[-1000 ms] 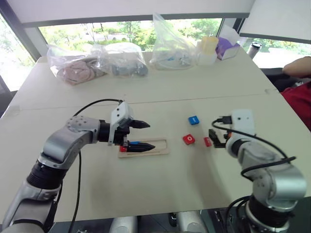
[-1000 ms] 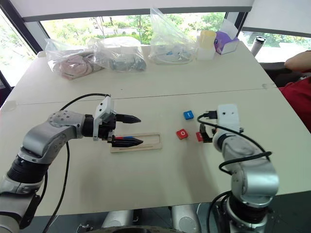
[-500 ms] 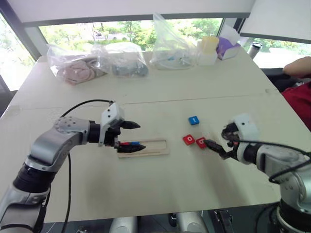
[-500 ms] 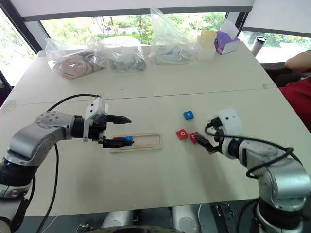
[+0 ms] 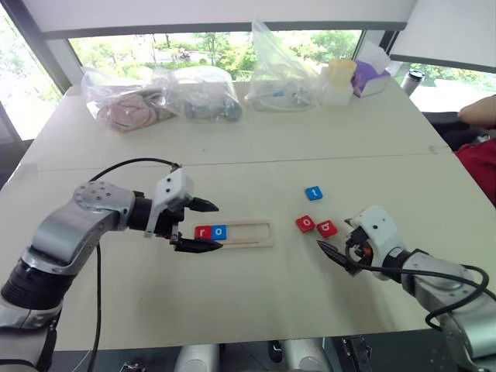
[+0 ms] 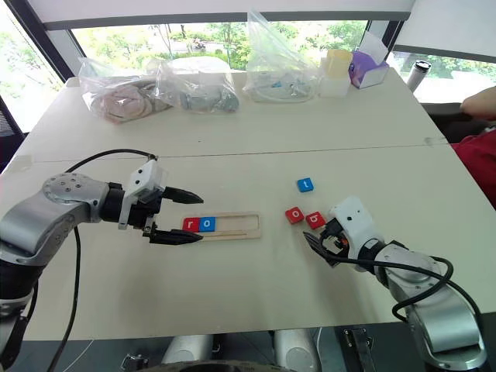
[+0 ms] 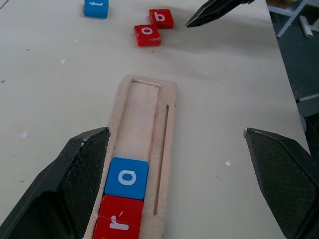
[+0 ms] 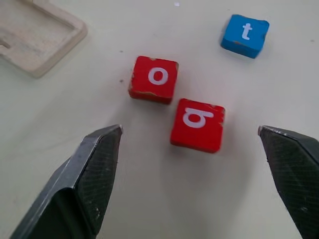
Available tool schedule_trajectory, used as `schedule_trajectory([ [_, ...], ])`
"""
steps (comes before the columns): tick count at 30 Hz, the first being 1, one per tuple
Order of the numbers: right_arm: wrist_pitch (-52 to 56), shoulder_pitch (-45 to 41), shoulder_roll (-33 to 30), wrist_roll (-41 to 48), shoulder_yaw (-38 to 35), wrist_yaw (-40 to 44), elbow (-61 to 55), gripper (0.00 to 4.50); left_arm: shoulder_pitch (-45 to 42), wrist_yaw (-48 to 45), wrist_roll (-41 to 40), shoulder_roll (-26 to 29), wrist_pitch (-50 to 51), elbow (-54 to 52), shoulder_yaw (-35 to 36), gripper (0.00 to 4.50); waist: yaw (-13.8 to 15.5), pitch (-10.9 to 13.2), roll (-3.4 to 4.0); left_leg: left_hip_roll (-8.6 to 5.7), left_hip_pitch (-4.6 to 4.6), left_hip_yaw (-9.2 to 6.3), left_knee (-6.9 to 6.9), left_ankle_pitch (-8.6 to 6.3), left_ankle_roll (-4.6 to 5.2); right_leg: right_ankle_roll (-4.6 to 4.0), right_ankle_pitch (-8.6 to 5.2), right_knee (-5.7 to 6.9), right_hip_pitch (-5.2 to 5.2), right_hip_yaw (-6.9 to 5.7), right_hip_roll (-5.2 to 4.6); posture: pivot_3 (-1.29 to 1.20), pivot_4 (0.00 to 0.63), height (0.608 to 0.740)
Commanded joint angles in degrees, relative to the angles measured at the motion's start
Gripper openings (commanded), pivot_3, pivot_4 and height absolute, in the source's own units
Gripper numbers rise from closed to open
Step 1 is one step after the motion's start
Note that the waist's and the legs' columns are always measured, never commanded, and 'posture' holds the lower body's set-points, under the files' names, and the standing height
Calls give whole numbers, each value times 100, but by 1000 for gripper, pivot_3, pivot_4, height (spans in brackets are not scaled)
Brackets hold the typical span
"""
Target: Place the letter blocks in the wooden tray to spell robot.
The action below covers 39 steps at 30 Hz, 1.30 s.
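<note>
Left gripper [image 5: 203, 225] had drawn back leftward, jaws wide and empty, leaving red r [image 5: 203, 232] and blue o [image 5: 219, 231] seated at the wooden tray's [image 5: 260, 234] left end; right gripper [image 6: 318, 246], also wide, had dropped near the red b [image 5: 327, 229], likely next.

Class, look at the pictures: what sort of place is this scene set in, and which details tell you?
Probably an office or lab room: a long pale table under wide windows with trees outside, clear plastic bags of odds and ends along its far edge, and a purple tissue box.
</note>
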Motion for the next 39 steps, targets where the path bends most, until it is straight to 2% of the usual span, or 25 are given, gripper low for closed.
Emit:
schedule_trajectory([
  [1, -307, -13, 190, -129, 220, -200, 184, 4433, -66, 59, 69, -73, -90, -60, 10, 4500, 0, 0, 0, 0, 0, 0, 0, 0, 0, 0, 0, 0, 0, 0, -2, 0, 150, 740],
  [11, -431, -130, 580, -293, 266, -697, 773, 4433, -17, 229, 140, -221, -70, -74, 29, 4500, 0, -1, 0, -1, 4, -2, 1, 0, 0, -1, 2, 3, 4, 3, -3, 0, 150, 740],
  [13, -477, -110, 577, -271, 305, -654, 779, 3900, 0, 257, 149, -232, -77, -84, 29, 4500, 0, -1, 0, -1, 6, -2, 2, 0, 0, -1, 2, 3, 5, 3, -3, 0, 150, 740],
  [15, -504, -93, 573, -262, 334, -636, 773, 3115, 7, 272, 155, -235, -81, -85, 34, 4500, 0, -1, 0, 0, 6, -2, 3, 0, 0, -1, 2, 3, 6, 3, -3, 0, 150, 740],
  [18, -502, -94, 537, -281, 337, -645, 767, 1497, 29, 262, 156, -211, -94, -78, 49, 4500, 1, -1, 0, -1, 5, -2, 3, 0, 0, -1, 2, 3, 6, 3, -3, 0, 150, 740],
  [19, -497, -102, 528, -277, 329, -642, 768, 1157, 35, 255, 160, -204, -102, -71, 54, 4500, 1, -1, 0, -1, 5, -2, 3, 0, 0, -1, 2, 3, 6, 3, -3, 0, 150, 740],
  [25, -608, -698, 197, -234, 345, -392, 758, 1152, 215, 195, 153, -71, -74, 55, 199, 4500, -15, 0, 1, -2, 5, -1, 7, 0, 0, -1, 2, 4, 7, 4, -4, 0, 150, 740],
  [28, -529, -2135, -235, 326, 776, 720, 808, 1152, 744, -43, 203, 441, -221, 67, 532, 4500, -156, 6, 6, -1, 11, 12, 6, 1, 0, -7, 7, 7, 0, 9, -1, 0, 150, 740],
  [30, -501, -2761, -354, 633, 1124, 1375, 964, 1152, 977, -84, 113, 631, -228, -43, 746, 4500, -176, 8, 8, 6, 13, 10, 4, 1, 1, -16, 12, 12, -6, 8, 8, 0, 150, 740],
  [34, -993, -3366, -299, 538, 1890, 2215, 1805, 1152, 1302, 57, -20, 729, -106, -394, 1066, 4500, -28, 1, -5, 19, 9, -25, -7, 0, 2, -32, -2, 12, 4, -29, 22, 0, 150, 740],
  [39, -1864, -4039, -37, 106, 2724, 3066, 3172, 1152, 1761, 309, -219, 847, 129, -908, 1625, 4500, -17, 5, -1, 9, 3, -8, -14, 1, 1, -49, 8, 9, -7, -14, -5, 0, 150, 740],
])
